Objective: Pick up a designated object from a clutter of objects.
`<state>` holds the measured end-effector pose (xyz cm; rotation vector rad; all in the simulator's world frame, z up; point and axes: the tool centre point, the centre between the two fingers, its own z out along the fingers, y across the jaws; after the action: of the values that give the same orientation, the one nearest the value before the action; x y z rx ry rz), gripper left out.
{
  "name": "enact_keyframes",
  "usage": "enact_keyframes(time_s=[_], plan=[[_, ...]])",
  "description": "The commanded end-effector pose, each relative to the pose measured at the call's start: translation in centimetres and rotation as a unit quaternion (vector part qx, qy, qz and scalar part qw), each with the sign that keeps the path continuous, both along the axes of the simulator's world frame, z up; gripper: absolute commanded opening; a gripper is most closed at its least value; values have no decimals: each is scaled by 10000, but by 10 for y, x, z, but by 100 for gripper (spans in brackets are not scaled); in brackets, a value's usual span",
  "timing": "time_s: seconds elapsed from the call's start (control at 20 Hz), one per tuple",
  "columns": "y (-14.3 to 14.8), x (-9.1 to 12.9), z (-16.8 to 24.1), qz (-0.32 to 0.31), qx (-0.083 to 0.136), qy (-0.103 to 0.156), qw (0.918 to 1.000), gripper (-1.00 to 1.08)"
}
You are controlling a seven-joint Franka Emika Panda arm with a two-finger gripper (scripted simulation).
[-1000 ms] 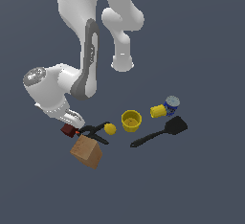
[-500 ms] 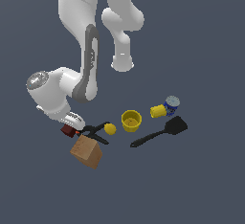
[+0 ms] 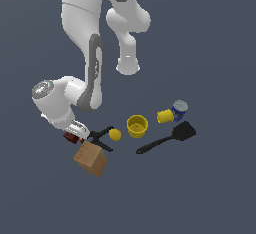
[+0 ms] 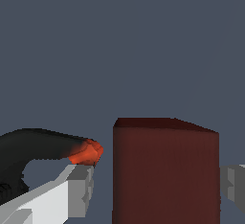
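Exterior view gives me a flat dark grey-blue surface (image 3: 210, 198) that fills the whole picture, with no walls or room visible around it. The white robot arm (image 3: 90, 53) is the biggest thing, bending down to the exterior view's left. Under it lies the clutter: a tan wooden cube (image 3: 91, 159), a long black spatula (image 3: 167, 138), a yellow cup (image 3: 137, 126), a black clamp (image 3: 100, 137), an upright blue can, another yellow cup lying on its side, a small yellow ball (image 3: 115, 135). The small dark red-brown boxy block (image 3: 70, 137) sits on the surface just beside the wooden cube, half hidden under the wrist.

The wrist view shows me what the other camera hides: the dark red block (image 4: 165, 170) stands between the two grey fingers (image 4: 79, 189) of the gripper (image 4: 158, 189). The claw is spread wide, with a gap on the left side of the block only, the right finger right up against it. The clamp's black handle with an orange-red tip (image 4: 86, 152) is just beside one finger.
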<state>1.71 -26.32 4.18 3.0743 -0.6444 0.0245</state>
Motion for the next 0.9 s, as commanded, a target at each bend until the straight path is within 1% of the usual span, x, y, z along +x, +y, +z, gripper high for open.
enact_keyframes(time_s=[0.0,0.45,0.5,0.85], plan=[[1,-5,-14,-11,20,78,10000,-100],[1,-5,-14,-11,20,78,10000,-100],[-1,1,-2,-17,-14,-18,10000,-100],[1,0,11,-17,-12,-15,10000,-100]])
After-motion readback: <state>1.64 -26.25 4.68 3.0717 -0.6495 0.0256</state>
